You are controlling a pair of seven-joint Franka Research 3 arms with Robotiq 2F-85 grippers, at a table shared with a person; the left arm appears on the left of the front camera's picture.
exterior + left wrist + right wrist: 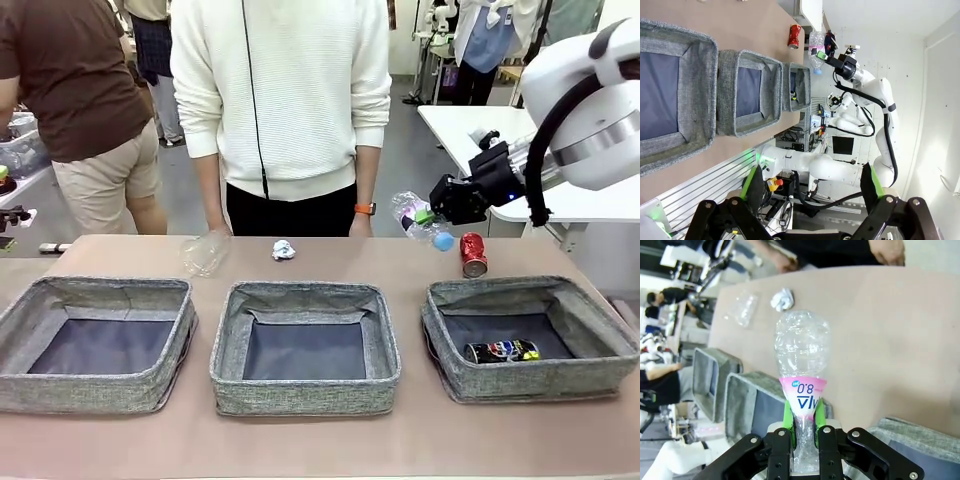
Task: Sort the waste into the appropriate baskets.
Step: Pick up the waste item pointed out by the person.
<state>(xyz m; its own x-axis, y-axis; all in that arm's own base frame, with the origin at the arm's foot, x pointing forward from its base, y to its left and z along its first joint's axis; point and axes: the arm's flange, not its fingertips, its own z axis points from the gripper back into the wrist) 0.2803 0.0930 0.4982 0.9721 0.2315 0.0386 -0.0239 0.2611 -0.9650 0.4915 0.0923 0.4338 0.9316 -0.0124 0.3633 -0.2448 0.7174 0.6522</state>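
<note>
Your right gripper (425, 217) is clenched on the clear plastic bottle with pink label and blue cap (408, 207). The green pads pinch the label band and the clear base sticks out past the fingertips (the wrist view shows it plainly). The bottle hangs off the table at the far right, just beside the red can (473, 254), which sits beyond the right grey woven basket (530, 290). A dark multicoloured can (502, 351) lies inside that basket. The crushed clear bottle (205, 253) and white paper ball (284, 249) rest on the far table. Your left gripper (812, 185) is spread wide and holds nothing.
</note>
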